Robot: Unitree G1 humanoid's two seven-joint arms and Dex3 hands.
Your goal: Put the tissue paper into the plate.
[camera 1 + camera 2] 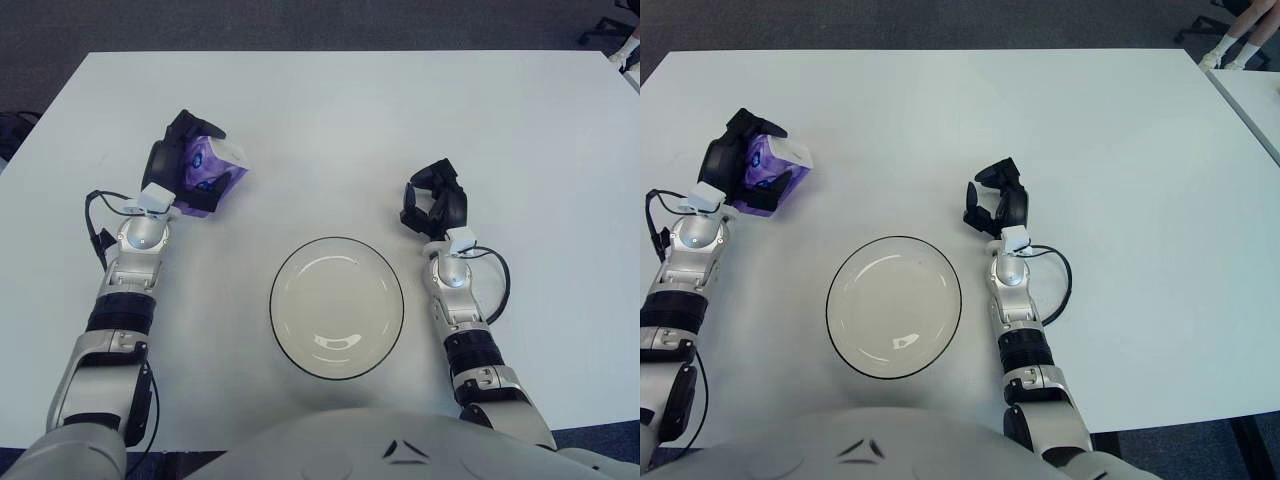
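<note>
We see our left hand (185,170) gripping the purple tissue paper pack (212,172) above the far-left table (330,110), well left of the empty plate (337,306), so carrying and release remain, while our right hand (436,205) shows right of the plate, fingers curled on nothing.

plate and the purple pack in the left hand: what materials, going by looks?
Plate: likely glazed ceramic, possibly glass; glossy off-white, bright highlight, thin dark rim.
Tissue pack: soft plastic film wrap, purple and white with print, shiny, crumpled in the left hand. Tissue itself not visible.
</note>
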